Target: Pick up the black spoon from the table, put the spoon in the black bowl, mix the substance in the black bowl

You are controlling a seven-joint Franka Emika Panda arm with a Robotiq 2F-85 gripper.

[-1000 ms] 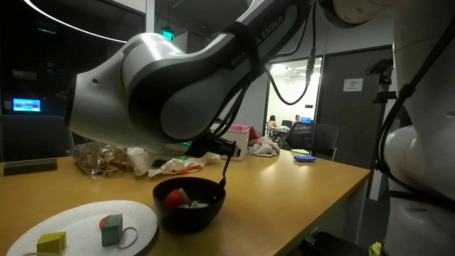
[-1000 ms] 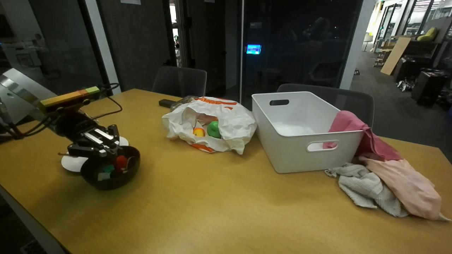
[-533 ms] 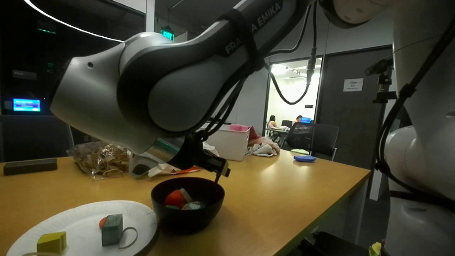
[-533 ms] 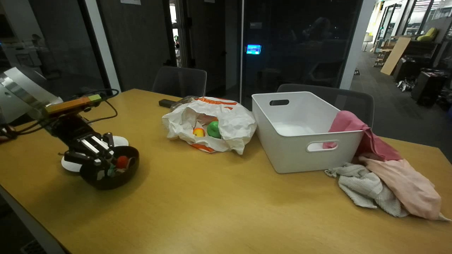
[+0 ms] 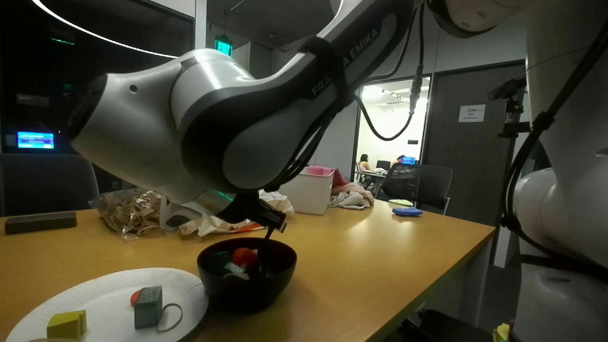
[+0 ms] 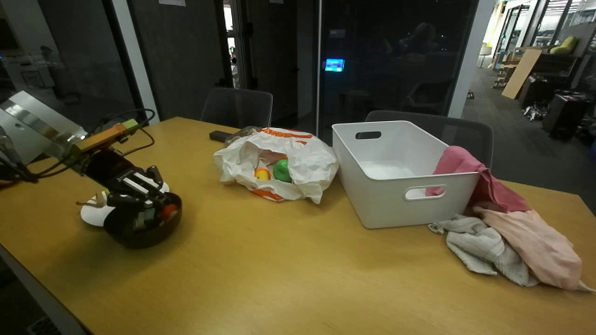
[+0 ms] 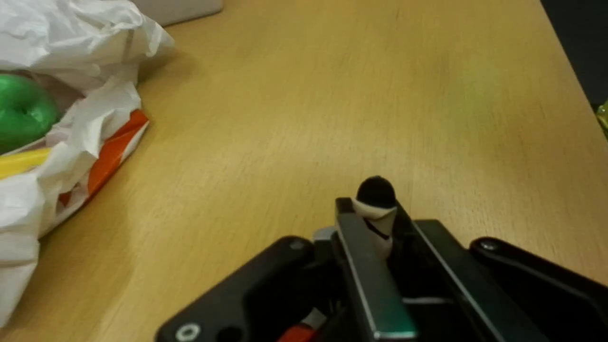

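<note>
My gripper (image 5: 279,224) is shut on the black spoon (image 5: 266,243) above the black bowl (image 5: 249,294). The spoon slants down into the bowl's middle, its lower end among the contents. In the wrist view the gripper (image 7: 373,211) pinches the spoon's handle, whose rounded black end (image 7: 376,192) sticks up between the fingertips. The substance, a red piece (image 5: 244,257) with green and pale bits, lies in the bowl. In an exterior view the gripper (image 6: 156,201) partly hides the bowl (image 6: 143,238) and contents; the red piece (image 6: 167,212) shows there. The bowl stands upright on the table (image 5: 361,266).
A white plate (image 5: 104,285) with a yellow block, a grey-green block and a band sits beside the bowl. A white bag (image 6: 298,158), a white bin (image 6: 386,195) and cloths (image 6: 526,237) stand farther along the table. A bag of brown bands (image 5: 137,213) lies behind.
The gripper has dipped and moved left in an exterior view, carrying the spoon from the bowl's rim to its middle. The contents have shifted, showing green at left. The bowl has slid slightly left.
</note>
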